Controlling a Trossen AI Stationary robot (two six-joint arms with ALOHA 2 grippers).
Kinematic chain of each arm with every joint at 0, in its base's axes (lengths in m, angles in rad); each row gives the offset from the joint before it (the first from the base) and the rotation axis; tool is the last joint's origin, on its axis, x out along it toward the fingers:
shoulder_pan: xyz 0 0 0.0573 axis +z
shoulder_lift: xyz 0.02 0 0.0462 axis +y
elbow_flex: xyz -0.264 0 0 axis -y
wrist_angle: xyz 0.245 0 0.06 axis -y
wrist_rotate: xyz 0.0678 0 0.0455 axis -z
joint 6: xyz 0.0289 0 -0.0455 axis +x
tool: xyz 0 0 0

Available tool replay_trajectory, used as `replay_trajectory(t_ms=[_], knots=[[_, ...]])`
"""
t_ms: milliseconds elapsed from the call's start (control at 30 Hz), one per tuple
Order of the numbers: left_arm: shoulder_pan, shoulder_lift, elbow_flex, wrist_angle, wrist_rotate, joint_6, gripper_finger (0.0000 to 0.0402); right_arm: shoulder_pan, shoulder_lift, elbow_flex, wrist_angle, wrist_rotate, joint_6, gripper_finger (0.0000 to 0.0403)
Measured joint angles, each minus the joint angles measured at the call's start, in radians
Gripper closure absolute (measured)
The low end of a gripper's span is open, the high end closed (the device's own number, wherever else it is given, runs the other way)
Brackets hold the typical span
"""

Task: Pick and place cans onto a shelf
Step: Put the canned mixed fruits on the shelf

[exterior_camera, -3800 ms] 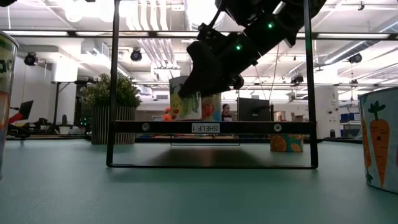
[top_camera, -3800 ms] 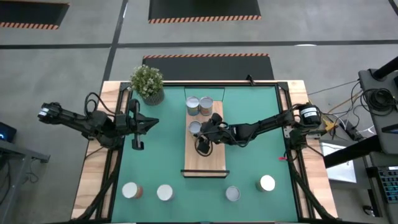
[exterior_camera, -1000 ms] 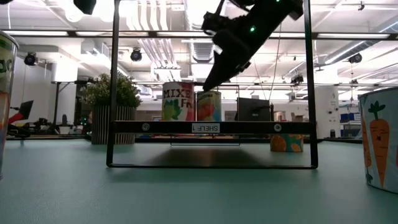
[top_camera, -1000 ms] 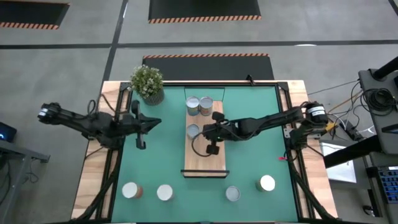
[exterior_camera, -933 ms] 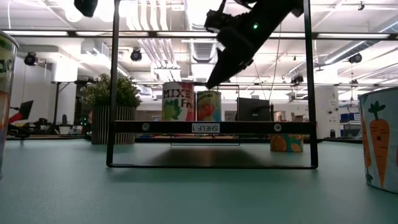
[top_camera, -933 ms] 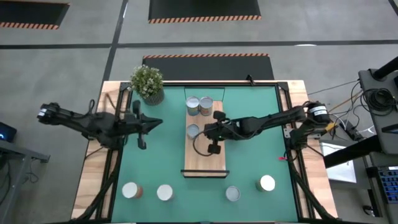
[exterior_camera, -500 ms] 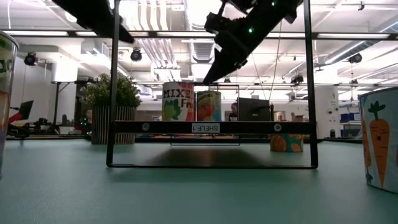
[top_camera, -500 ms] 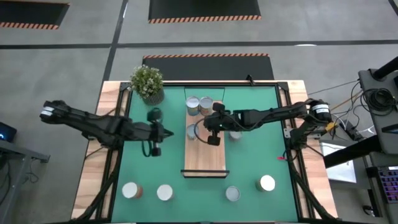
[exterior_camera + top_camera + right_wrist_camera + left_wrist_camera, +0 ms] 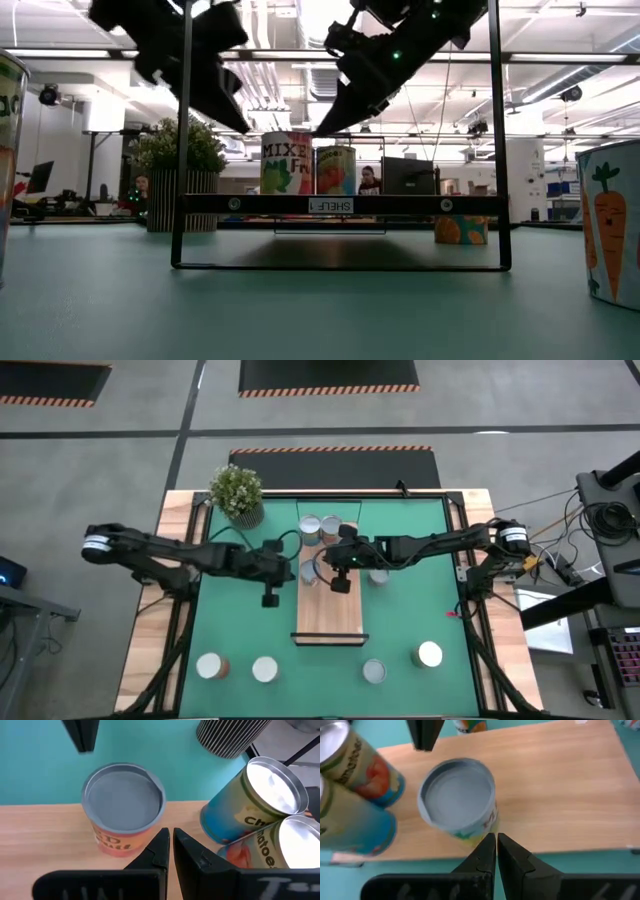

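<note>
Nearest the front edge of the surface, four cans are seen well short of the shelf (image 9: 329,595): one (image 9: 211,666) and another (image 9: 264,669) toward the left, one (image 9: 373,672) and another (image 9: 429,654) toward the right. On the shelf, a grey-topped can (image 9: 310,571) stands upright about midway along the plank. The left claw (image 9: 272,576) is held just beside the shelf's left edge, its fingers pressed together and nothing gripped. The right claw (image 9: 338,566) hangs over the shelf just right of that can, likewise pressed together and empty. At the shelf's far end two more cans (image 9: 320,528) stand side by side. Beyond the far left corner of the shelf a potted plant (image 9: 237,494) is seen.
</note>
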Motion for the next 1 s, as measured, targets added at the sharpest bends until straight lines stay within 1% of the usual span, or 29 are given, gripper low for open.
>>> replay_trajectory(t_ms=[67, 300, 433, 600, 733, 867, 1000], knots=[[0.017, 0.023, 0.012, 0.001, 0.029, 0.001, 0.0402, 0.0, 0.0, -0.008, 0.021, 0.002, 0.0, 0.039], [0.043, 0.079, 0.023, 0.001, 0.029, 0.004, 0.0402, -0.002, 0.0, -0.073, 0.119, 0.002, 0.022, 0.039], [0.054, 0.086, 0.023, 0.002, 0.03, 0.004, 0.0402, -0.002, 0.0, -0.094, 0.122, -0.001, 0.046, 0.039], [0.072, 0.081, 0.023, 0.026, 0.029, 0.003, 0.0402, -0.001, 0.0, -0.102, 0.154, -0.046, 0.056, 0.039], [0.08, 0.081, 0.024, 0.027, 0.029, -0.006, 0.0402, 0.001, 0.0, -0.104, 0.174, -0.055, 0.077, 0.039], [0.083, 0.081, 0.023, 0.021, -0.013, -0.015, 0.0402, 0.008, 0.0, -0.104, 0.164, -0.114, 0.101, 0.039], [0.084, 0.081, 0.023, 0.032, -0.062, -0.016, 0.0402, 0.024, 0.0, -0.104, 0.159, -0.13, 0.121, 0.039]])
